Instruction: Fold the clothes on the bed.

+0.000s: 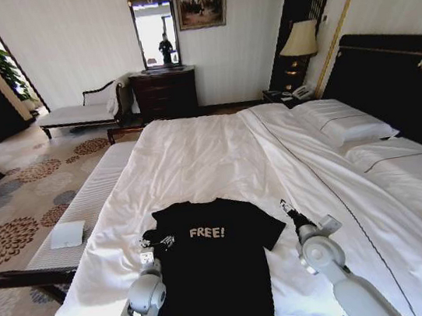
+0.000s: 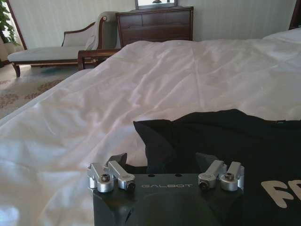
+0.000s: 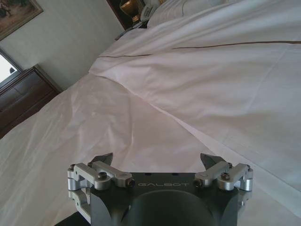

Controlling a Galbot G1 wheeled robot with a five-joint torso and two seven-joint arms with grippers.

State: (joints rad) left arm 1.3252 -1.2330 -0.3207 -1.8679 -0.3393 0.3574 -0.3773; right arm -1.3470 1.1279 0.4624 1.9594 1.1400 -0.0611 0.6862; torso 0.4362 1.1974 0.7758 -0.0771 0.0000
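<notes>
The clothes, one black T-shirt (image 1: pixel 219 271) with white "FREE!" lettering, lie spread flat at the near edge of the bed's white duvet (image 1: pixel 210 154). My left gripper (image 1: pixel 155 243) stands open at the shirt's left sleeve. In the left wrist view the sleeve (image 2: pixel 160 139) lies just ahead of that gripper (image 2: pixel 162 164), between its spread fingers. My right gripper (image 1: pixel 285 207) is open just off the right sleeve, over bare duvet. The right wrist view shows this gripper (image 3: pixel 157 160) with its fingers wide apart and nothing between them.
A long white bench (image 1: pixel 91 198) runs along the bed's left side, with a white folded item (image 1: pixel 68 235) on it. Pillows (image 1: pixel 352 129) and the dark headboard (image 1: pixel 392 77) are at the right. A chaise (image 1: pixel 83 113) and dresser (image 1: pixel 164 92) stand by the far wall.
</notes>
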